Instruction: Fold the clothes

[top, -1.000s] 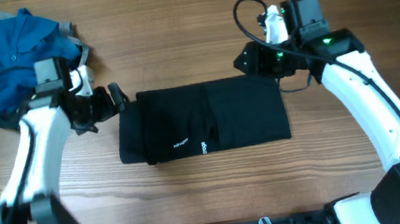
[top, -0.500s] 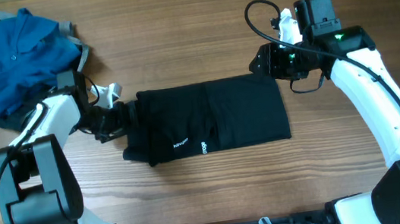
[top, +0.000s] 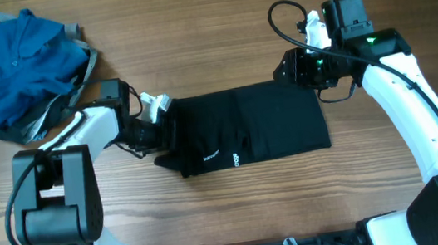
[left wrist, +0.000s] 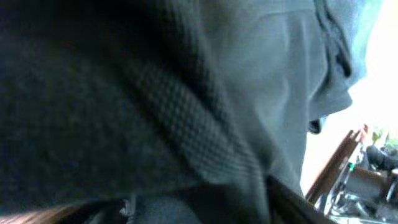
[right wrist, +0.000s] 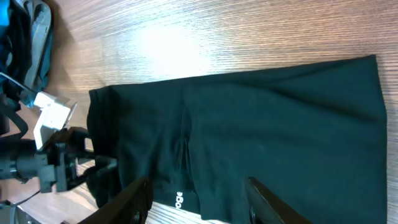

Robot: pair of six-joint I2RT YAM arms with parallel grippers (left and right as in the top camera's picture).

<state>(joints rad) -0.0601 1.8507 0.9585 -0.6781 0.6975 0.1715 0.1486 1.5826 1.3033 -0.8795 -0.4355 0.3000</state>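
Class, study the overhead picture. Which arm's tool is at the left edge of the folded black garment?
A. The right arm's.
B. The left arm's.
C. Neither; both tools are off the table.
B: the left tool is at the left edge of the black garment, while the right tool is by its upper right corner.

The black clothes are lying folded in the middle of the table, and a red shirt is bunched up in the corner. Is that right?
Almost. The bunched-up shirt in the corner is blue, not red; the overhead view shows it. The black clothes do lie folded in the middle of the table.
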